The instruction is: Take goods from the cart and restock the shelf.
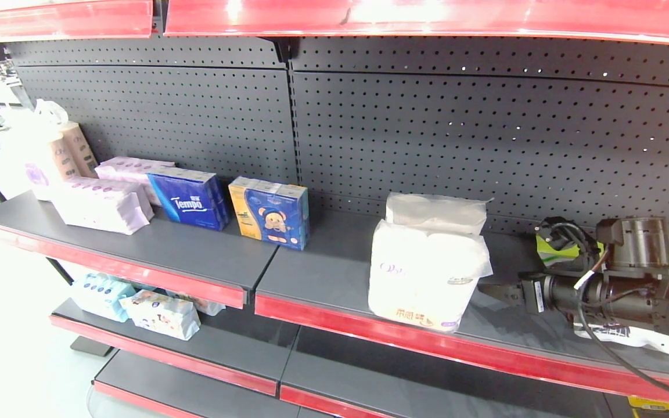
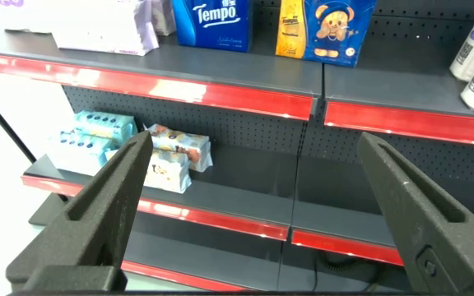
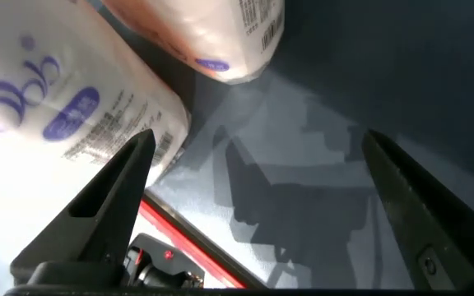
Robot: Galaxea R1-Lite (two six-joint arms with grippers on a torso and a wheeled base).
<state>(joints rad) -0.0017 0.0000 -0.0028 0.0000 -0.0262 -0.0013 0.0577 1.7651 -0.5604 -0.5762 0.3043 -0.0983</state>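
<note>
Black perforated back panel behind a dark grey store shelf (image 1: 207, 249) with a red front lip, running across the head view. At far left of the frame, soft lilac-wrapped tissue packs (image 1: 102, 206) lying flat. Next along, a blue boxy tissue pack (image 1: 192, 198), then a yellow-and-blue pack with a cartoon bear (image 1: 270, 212), both upright near the back. Lower left, on the tier below, pale blue and white soft packs (image 1: 154, 313).

Right of centre, a tall white plastic-wrapped bundle of toilet rolls (image 1: 427, 261), standing near the front lip and with a similar white pack right behind it. Just beside its lower right corner, the right gripper (image 1: 492, 291), fingers spread wide and holding nothing; contact with the wrapper impossible to tell. From the left wrist, the left gripper (image 2: 253, 140) likewise released and empty, held out in front of the lower tiers.

Judging by this: white bundle set down and let go, so one item restocked. Bare shelf between it and the bear pack, so probably more goods to fetch from the cart.
</note>
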